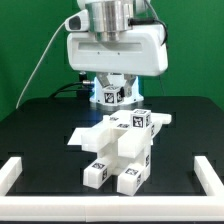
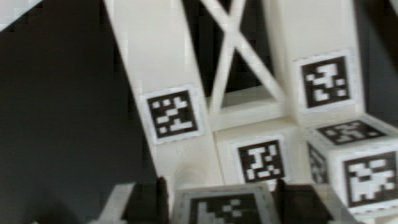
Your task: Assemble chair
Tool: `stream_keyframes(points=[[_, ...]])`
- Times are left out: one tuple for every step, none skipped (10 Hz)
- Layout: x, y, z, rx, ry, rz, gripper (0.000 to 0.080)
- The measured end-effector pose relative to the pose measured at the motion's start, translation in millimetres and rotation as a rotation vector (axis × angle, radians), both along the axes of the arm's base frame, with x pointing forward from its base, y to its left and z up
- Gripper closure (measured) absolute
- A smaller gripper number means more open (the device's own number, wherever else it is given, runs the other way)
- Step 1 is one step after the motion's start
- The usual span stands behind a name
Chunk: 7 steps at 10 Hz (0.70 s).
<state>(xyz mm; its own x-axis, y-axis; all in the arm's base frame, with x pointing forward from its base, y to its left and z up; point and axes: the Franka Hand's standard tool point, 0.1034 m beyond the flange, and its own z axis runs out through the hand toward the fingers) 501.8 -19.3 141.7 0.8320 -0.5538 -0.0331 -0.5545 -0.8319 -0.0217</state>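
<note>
Clearly a risky spot: the chair (image 1: 120, 150), a half-built cluster of white tagged blocks and bars, sits mid-table on the black surface (image 1: 40, 130), and the gripper (image 1: 112, 94) hangs just behind and above it, with a small tagged cube-like part (image 1: 110, 96) at its tip. Jaws look partly closed, and my read is they clamp that part, though the arm body hides the contact, so I cannot tell for sure. Risk: if the part is only pinched at an edge, it could twist or drop when pressed into the assembly; a push from above could also slide or tip the loose cluster, since nothing visibly braces it. White border rails (image 1: 20, 172) are well apart from it and give no support.

Exterior view gives the whole layout: arm, chair, table edges. Wrist view gives only close detail: tall white bars (image 2: 160, 60) with a crossed brace (image 2: 240, 50) between them, several tags, and dark fingers (image 2: 134, 205) at the edge. The exterior view shows nothing of that brace.
</note>
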Motion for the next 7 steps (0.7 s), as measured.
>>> stream_keyframes(points=[[0.5,-4.3,-6.1,-0.009,-0.003,0.005,0.0515],[-0.5,-4.5,-8.9,-0.013,0.001,0.007,0.0515],[-1.8,-5.0,-11.1,-0.016,0.003,0.007,0.0515],[-4.3,-3.9,-13.5,-0.017,0.009,0.007,0.0515],[-6.4,-1.8,-15.1,-0.017,0.013,0.011,0.0515],[-7.3,-1.8,-15.7,-0.017,0.015,0.011,0.0515],[-8.5,-2.1,-16.9,-0.018,0.017,0.012,0.0515]])
